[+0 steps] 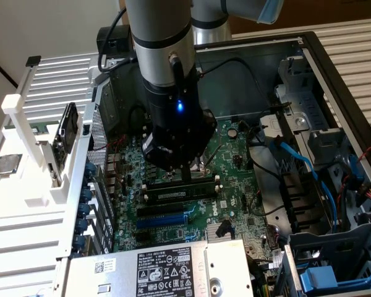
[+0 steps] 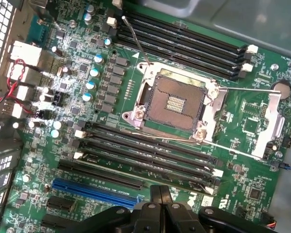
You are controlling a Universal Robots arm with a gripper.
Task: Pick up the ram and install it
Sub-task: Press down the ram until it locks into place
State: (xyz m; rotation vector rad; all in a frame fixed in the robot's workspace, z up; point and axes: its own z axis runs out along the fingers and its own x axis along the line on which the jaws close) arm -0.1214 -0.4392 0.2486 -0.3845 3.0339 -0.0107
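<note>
Arm is over the open PC case [image 1: 309,55], gripper [image 1: 184,172] low above the motherboard [image 1: 235,154], just above the bank of memory slots [image 1: 179,189] that lies beside the CPU socket [image 2: 177,104].

Gripper: fingers [image 2: 160,196] drawn together, tips meeting, nothing between them in the wrist view.

The ram [image 1: 180,193]: long thin stick w/ a pale label strip, sitting in one of the slots of that bank, directly below the fingertips and parallel to the slots. In the wrist view it looks like the greenish stick [image 2: 150,170] in the slot farthest from the socket, but the angle is shallow, so which slot exactly — not certain. Whether the fingertips touch its top edge or stand just clear of it: can't tell.

Socket is open, load plate [image 2: 274,121] swung out on the side away from the rear I/O ports [image 2: 24,73]. Blue PCIe slot [image 2: 94,187] lies beyond the slot bank from the socket.
</note>
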